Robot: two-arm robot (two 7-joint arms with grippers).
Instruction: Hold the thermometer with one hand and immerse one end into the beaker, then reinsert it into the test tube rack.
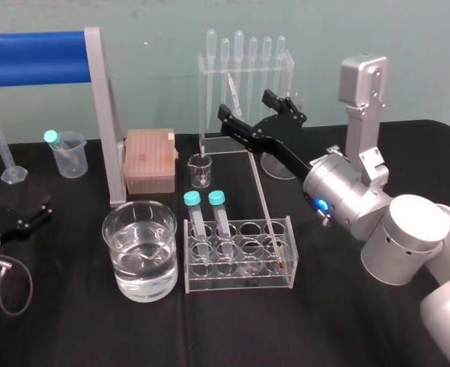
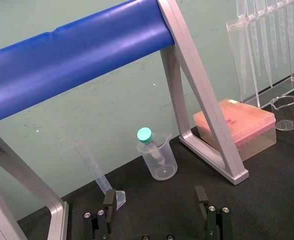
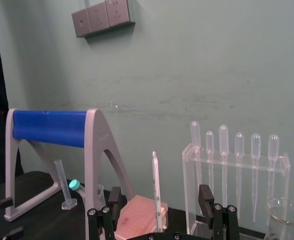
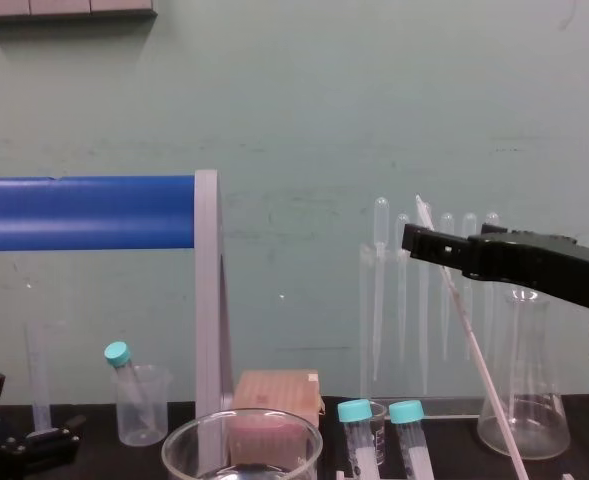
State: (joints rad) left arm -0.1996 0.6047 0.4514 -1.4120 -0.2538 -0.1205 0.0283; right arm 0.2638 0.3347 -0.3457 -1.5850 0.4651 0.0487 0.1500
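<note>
Fingers (image 2: 109,204) of the left gripper (image 2: 154,200) are spread wide and hold nothing, low over the black worktop (image 1: 79,321) at the far left. To its right stands the water-filled glass beaker (image 1: 137,264), just beside the clear test tube rack (image 1: 240,281). The thermometer (image 3: 156,187) leans with its red-tipped lower end in the rack's right end. Near its top, the right gripper (image 1: 246,105) has its fingers (image 3: 204,196) wide apart on either side, not touching it.

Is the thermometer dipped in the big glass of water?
No, the thermometer stands with its lower end in the test tube rack, beside the beaker.
</note>
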